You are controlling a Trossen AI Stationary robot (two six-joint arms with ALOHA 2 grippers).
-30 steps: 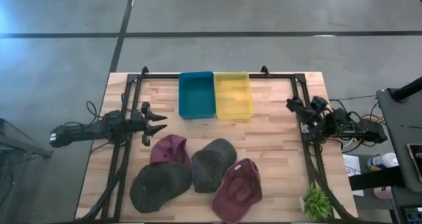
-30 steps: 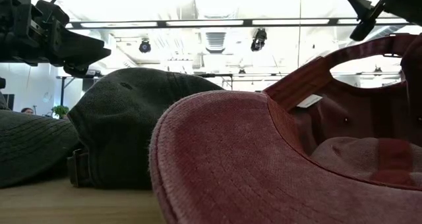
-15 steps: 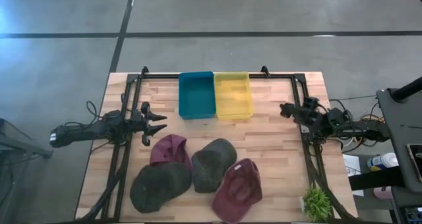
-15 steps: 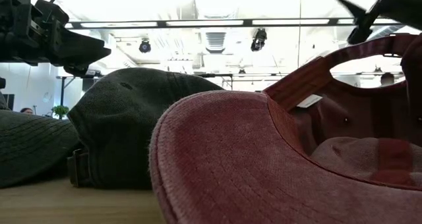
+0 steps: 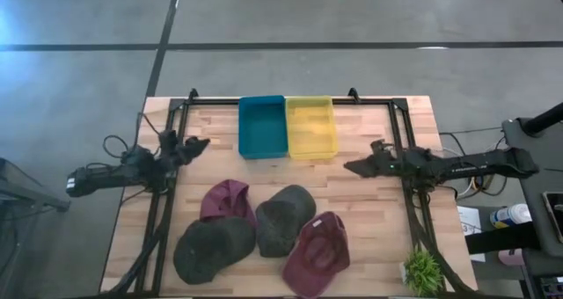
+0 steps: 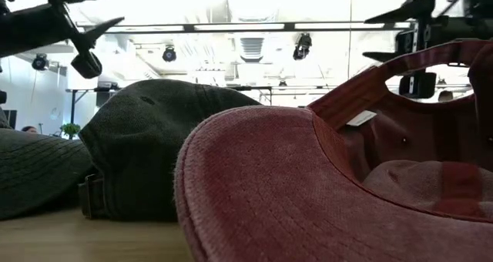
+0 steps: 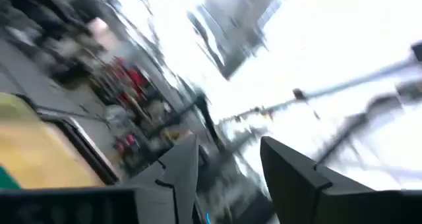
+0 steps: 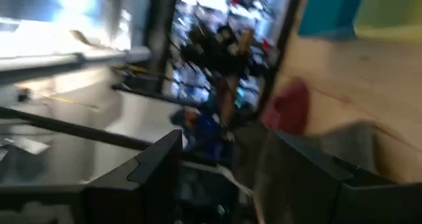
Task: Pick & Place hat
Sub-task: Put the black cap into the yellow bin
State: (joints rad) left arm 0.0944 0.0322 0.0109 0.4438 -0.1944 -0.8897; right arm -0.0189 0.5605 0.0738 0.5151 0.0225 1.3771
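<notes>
Several caps lie on the wooden table near its front edge: a maroon one (image 5: 227, 200), a dark grey one (image 5: 283, 218), a dark olive one (image 5: 214, 249) and a second maroon one (image 5: 317, 253), which fills the low view (image 6: 308, 185). My left gripper (image 5: 197, 144) stands open in the air at the table's left, tipped upward, far-left of the caps. My right gripper (image 5: 352, 167) is open too, held level over the table right of centre, pointing left, beyond the grey cap. Neither has anything between its fingers (image 7: 231, 178) (image 8: 231, 171).
A blue bin (image 5: 262, 126) and a yellow bin (image 5: 310, 126) stand side by side at the far middle of the table. A black frame rail (image 5: 406, 158) runs along the edges. A small green plant (image 5: 423, 271) sits at the near right corner.
My right gripper has reached out from the right rail toward the table's middle, sinking a little and rolling about its own axis. My left gripper has tipped upward, rolled, and drawn slightly toward the far edge. Both stay open. The caps have not moved.
</notes>
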